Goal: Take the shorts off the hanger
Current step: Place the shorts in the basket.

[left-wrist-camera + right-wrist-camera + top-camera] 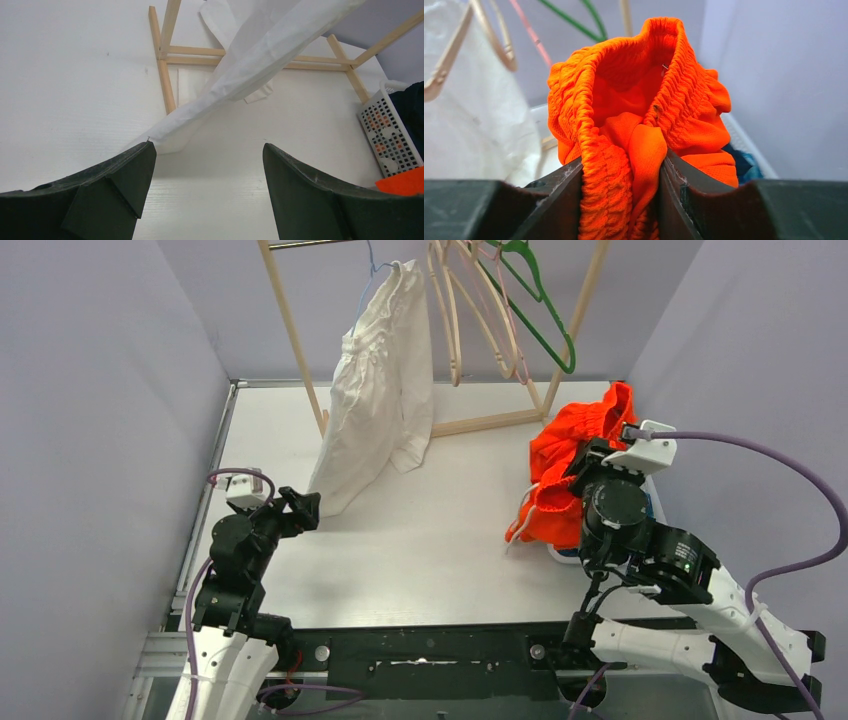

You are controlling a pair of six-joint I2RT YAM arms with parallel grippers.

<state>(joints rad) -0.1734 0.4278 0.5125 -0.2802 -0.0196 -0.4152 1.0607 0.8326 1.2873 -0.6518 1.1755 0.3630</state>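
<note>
White shorts [377, 380] hang from a hanger on the wooden rack [300, 335], their lower leg trailing onto the table; they also show in the left wrist view [260, 60]. My left gripper [303, 508] is open and empty, well above the table, its fingertips just short of the white hem [167, 135]. My right gripper [590, 462] is shut on the bright orange shorts [575, 465], pinching the elastic waistband [624, 165] and holding them bunched over the basket at the right. The other pairs are mostly hidden; dark blue fabric [739, 165] peeks out below.
Empty hangers, beige, pink and green [540, 315], hang on the rack's right half. A white perforated basket [390, 132] stands at the right table edge, under the orange shorts. The rack's wooden base bars [200, 55] lie on the table. Grey walls enclose the table.
</note>
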